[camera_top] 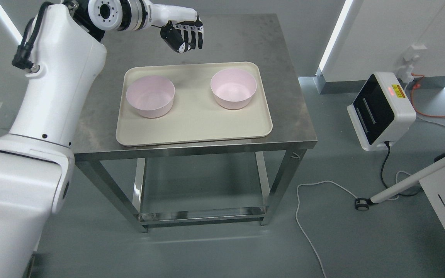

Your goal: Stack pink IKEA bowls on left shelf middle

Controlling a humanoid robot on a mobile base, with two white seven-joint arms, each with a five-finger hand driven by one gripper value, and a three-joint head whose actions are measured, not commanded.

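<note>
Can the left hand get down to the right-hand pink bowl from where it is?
Probably yes. The left hand hangs empty above the tray's far edge, and nothing lies between it and the open bowl.

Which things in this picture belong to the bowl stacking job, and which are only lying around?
Belong to the job:
- left pink bowl
- right pink bowl
- beige tray holding both bowls
- left hand, above the table, holding nothing

Just lying about:
- steel table
- white device on the floor
- white cable
</note>
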